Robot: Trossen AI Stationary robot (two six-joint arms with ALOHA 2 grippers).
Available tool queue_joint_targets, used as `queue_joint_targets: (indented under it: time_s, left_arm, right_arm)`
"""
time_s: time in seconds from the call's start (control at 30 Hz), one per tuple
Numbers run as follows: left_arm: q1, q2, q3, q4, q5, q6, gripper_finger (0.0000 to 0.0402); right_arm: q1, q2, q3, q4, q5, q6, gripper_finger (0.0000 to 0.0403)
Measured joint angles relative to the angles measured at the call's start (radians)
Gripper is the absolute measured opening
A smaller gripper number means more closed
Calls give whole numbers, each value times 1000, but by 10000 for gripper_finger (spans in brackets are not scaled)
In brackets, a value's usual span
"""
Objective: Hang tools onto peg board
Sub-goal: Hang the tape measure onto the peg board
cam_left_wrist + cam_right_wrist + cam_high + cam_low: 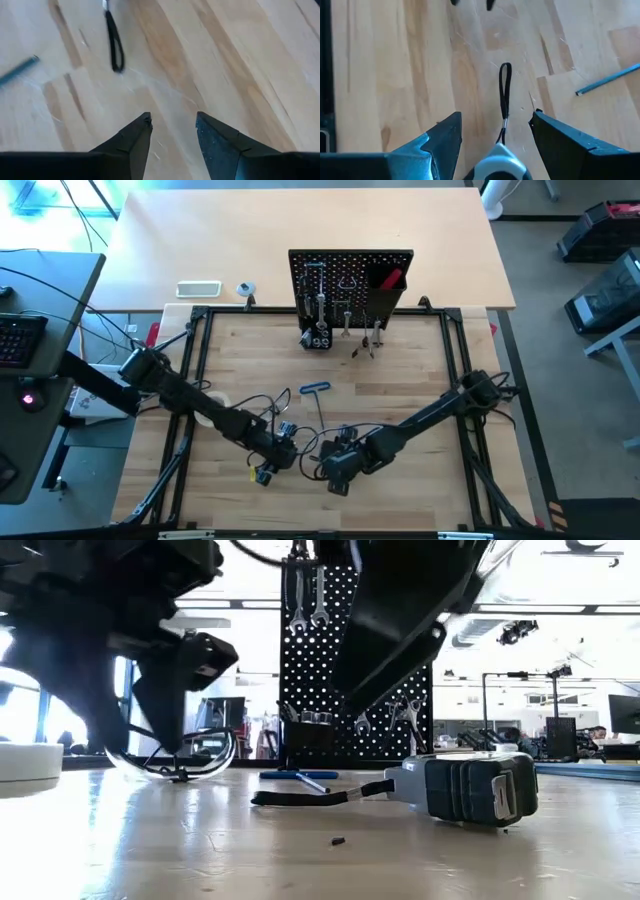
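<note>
At twelve o'clock on the surface (420, 370) stands the peg board (350, 280). Both arms reach low toward centre. Right gripper (495, 125), fingers wide apart, straddles the tape measure (465, 788); left gripper (173, 125), fingers apart, hovers over bare wood at nine o'clock of it.

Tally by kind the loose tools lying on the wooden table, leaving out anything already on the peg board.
Tape measure: 1
Blue-handled hex key: 1
Clear glasses: 1
Pale tape roll: 1
Total: 4
</note>
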Motion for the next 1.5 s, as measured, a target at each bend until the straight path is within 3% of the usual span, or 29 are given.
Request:
queue_joint_targets:
  time_s: [0.2, 0.57, 0.87, 1.0, 1.23, 1.5]
  left_arm:
    - [-22, 3, -36, 2, -11, -29, 149]
    - [-23, -11, -129, 87, -18, -97, 149]
    - [-28, -58, -133, 107, -19, -96, 149]
    - [-35, -72, -133, 104, -20, -96, 149]
    - [-37, -88, -133, 106, -35, -89, 149]
    - [-37, -92, -133, 97, -45, -96, 149]
  right_arm:
    - [-22, 57, 0, -3, -82, 0, 231]
    - [-31, 73, 0, -44, -97, -19, 221]
    - [-40, 148, 6, -31, -173, -35, 168]
    - [-37, 151, 18, -82, -135, -36, 139]
    - [-34, 154, 42, -135, -144, -110, 13]
    - [-29, 142, 39, -116, -142, -102, 3]
